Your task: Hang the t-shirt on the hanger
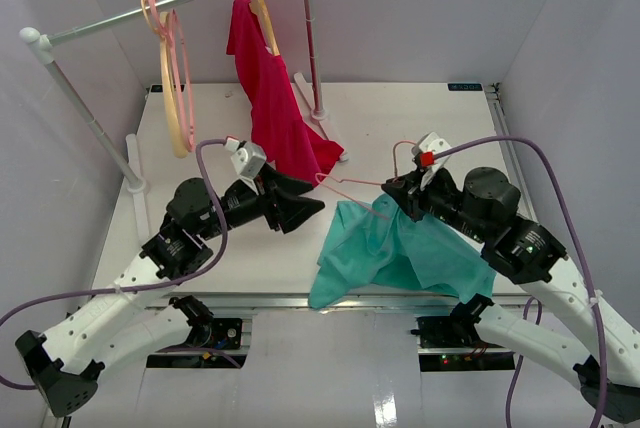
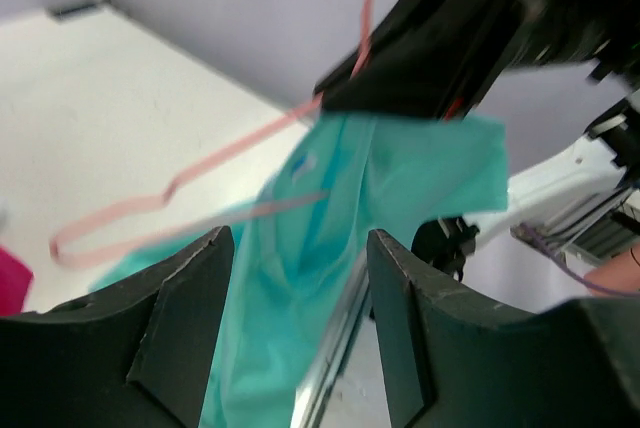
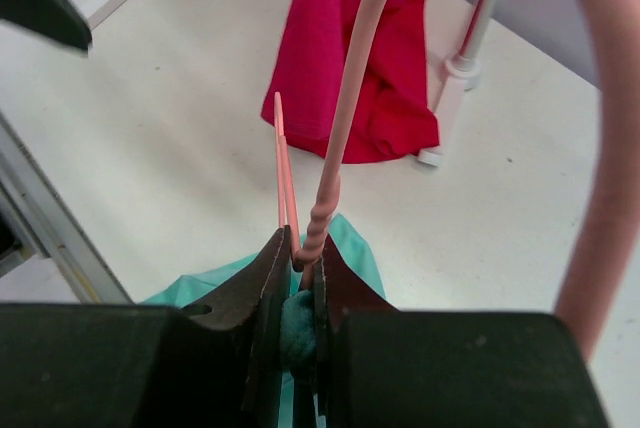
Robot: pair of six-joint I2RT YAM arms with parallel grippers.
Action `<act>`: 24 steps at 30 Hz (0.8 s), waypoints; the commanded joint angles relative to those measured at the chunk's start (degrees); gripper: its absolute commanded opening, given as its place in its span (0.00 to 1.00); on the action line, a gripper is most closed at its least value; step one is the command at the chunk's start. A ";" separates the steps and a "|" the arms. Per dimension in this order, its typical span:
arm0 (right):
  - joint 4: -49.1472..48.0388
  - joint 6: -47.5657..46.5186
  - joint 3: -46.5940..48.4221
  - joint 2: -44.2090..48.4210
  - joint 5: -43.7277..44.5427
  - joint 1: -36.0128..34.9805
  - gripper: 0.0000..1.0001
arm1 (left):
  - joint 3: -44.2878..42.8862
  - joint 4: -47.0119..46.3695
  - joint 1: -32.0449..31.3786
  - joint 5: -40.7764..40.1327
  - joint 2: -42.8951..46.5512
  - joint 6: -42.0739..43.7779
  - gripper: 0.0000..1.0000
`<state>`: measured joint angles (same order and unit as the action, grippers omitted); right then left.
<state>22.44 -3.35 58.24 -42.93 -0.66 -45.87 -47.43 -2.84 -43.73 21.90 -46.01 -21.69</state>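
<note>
beyond the hanger, red garment hangs.

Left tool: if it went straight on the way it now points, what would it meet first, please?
Probably the t-shirt, perhaps the hanger bar crossing it; both sit between the left tool's open fingers, depth unclear.

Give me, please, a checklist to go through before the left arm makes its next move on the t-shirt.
1. Right gripper shut on the neck of the hanger: ok.
2. T-shirt pinched in the same jaws: ok.
3. Left gripper open and empty: ok.
4. Hanger arm toward the left gripper covered by the t-shirt: not ok, it sticks out bare.
5. Hanger tip apart from the red garment: cannot tell, they are close.
</note>
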 commanded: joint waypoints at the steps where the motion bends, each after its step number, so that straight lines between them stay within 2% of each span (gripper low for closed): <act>1: -1.39 2.71 0.41 3.05 6.43 -0.01 0.08 | 12.00 -5.28 -0.34 0.92 0.63 -9.66 0.65; 5: -5.07 5.61 -1.21 4.12 6.15 -0.01 0.08 | 21.13 -20.35 -0.94 2.06 -2.42 -15.28 0.65; 9: -8.01 7.17 -3.61 4.25 5.41 0.07 0.08 | 21.67 -27.95 -4.69 -2.19 -9.07 -16.99 0.66; 12: -9.34 7.91 -4.48 4.13 5.29 -0.01 0.08 | 18.48 -27.59 -8.94 -9.15 -15.32 -15.97 0.69; 19: -11.17 8.61 -6.50 5.54 5.48 -0.01 0.08 | 12.84 -30.11 -13.92 -18.96 -27.20 -15.84 0.69; 22: -12.29 9.02 -7.10 5.95 5.12 -0.09 0.08 | 9.82 -29.17 -16.34 -21.43 -30.69 -15.17 0.68; 24: -12.89 9.60 -7.36 6.19 4.78 -0.03 0.08 | 5.03 -25.67 -18.38 -27.30 -34.40 -14.56 0.68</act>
<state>15.55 4.62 50.87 -37.90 4.18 -45.82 -35.23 -30.36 -58.89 4.88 -76.65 -37.06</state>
